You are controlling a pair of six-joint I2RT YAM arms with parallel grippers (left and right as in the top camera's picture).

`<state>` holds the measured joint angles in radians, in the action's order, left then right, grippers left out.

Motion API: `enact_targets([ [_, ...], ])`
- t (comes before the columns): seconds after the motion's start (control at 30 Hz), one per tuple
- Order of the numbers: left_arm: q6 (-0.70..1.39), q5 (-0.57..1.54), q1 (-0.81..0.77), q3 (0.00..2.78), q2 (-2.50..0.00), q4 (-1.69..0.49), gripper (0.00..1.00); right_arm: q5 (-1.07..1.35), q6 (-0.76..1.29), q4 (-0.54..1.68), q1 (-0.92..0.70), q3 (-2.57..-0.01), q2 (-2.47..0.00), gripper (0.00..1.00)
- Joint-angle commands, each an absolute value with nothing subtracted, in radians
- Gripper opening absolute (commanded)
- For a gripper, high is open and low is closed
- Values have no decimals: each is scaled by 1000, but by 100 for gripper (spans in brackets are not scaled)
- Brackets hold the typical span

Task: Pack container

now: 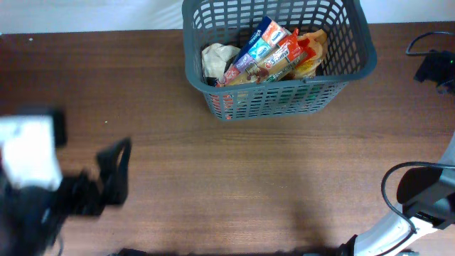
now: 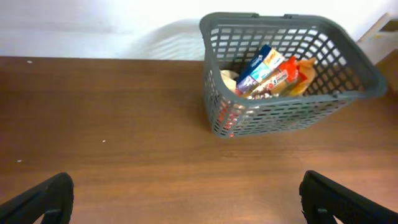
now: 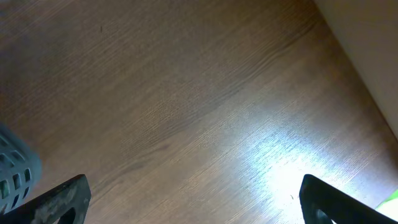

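Container (image 1: 270, 101): far side of table (image 1: 249, 178), right of centre
Contents: packets (image 1: 274, 53) already inside
Left gripper (image 2: 189, 199): jaws apart, empty
Right gripper (image 3: 196, 202): jaws apart, empty
Progress: looks near done, no loose items seen on table

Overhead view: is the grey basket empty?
No, the grey basket holds several groceries, among them a blue-and-orange box and a white packet.
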<state>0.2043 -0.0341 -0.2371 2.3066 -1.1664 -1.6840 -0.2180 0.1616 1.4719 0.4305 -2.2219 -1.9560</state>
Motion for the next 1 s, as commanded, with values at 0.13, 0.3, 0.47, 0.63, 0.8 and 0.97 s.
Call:
enact_targets([
  [0.13, 325, -25, -237, 2123, -935, -1687, 99, -220, 174, 1471, 432, -2216, -1953, 99],
  [0.3, 324, -7, -237, 2108, -857, -1687, 99, -220, 174, 1471, 432, -2216, -1953, 99],
  [0.47, 321, -4, -237, 2108, -824, -1687, 99, -220, 174, 1471, 432, -2216, -1953, 99],
  [0.63, 278, -3, -237, 2088, -823, -1687, 99, -220, 174, 1471, 432, -2216, -1953, 99],
  [0.8, 237, 4, -237, 2016, -823, -1687, 99, -220, 174, 1471, 432, -2216, -1953, 99],
  [0.97, 178, 15, -237, 1932, -821, -1659, 99, -220, 174, 1471, 432, -2216, -1953, 99],
])
